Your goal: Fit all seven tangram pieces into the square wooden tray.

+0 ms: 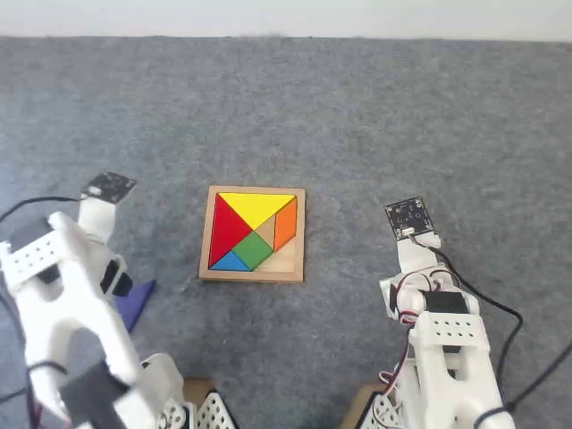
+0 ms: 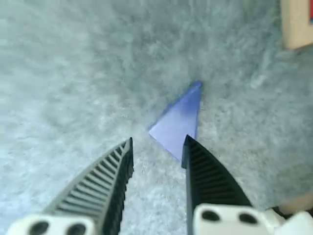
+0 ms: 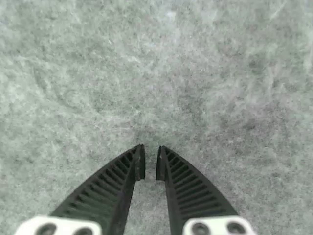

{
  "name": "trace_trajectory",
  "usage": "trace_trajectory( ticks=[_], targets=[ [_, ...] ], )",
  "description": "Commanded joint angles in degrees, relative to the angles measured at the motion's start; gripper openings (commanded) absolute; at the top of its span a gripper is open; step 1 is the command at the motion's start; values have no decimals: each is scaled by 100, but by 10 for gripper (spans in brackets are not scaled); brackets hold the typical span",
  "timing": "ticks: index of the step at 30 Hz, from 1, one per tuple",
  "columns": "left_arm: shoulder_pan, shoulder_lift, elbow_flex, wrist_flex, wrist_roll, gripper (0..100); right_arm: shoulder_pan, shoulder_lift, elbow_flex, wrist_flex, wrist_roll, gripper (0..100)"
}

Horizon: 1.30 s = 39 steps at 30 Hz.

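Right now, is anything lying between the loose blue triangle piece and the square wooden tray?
Nothing visible: bare grey carpet separates the blue triangle piece from the square wooden tray. The left gripper hangs open at the triangle.

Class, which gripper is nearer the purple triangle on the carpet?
Left. The left gripper hangs open just at the purple triangle; the right gripper is over bare carpet, across the tray from it.

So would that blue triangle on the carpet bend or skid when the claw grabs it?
Likely stiff: the blue triangle has clean straight edges, so bending seems unlikely. It lies flat, so it shouldn't roll or tip. The fuzzy carpet probably stops it from skidding, though so thin a piece may be awkward for the left gripper to pinch.
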<state>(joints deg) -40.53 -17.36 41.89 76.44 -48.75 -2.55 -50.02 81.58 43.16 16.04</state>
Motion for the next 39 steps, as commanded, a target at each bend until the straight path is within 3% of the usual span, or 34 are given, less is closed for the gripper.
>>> trace_trajectory(
  ticks=[1,4,7,16,24,39],
  targets=[
    [334,-1099,-189,492,-35,153,48,-127,-35,-84,44,61],
    [387,-1459,92,246,-35,156,48,-127,-35,-75,44,61],
    [149,-1319,470,-492,-35,190,48,-127,-35,-75,53,61],
    [70,589,84,-1116,-53,206,48,-127,-35,-66,53,61],
    [105,1846,-48,-1143,-255,187,48,-127,-35,-66,53,61],
    [18,1934,180,-721,-536,174,48,-127,-35,-75,53,61]
  ],
)
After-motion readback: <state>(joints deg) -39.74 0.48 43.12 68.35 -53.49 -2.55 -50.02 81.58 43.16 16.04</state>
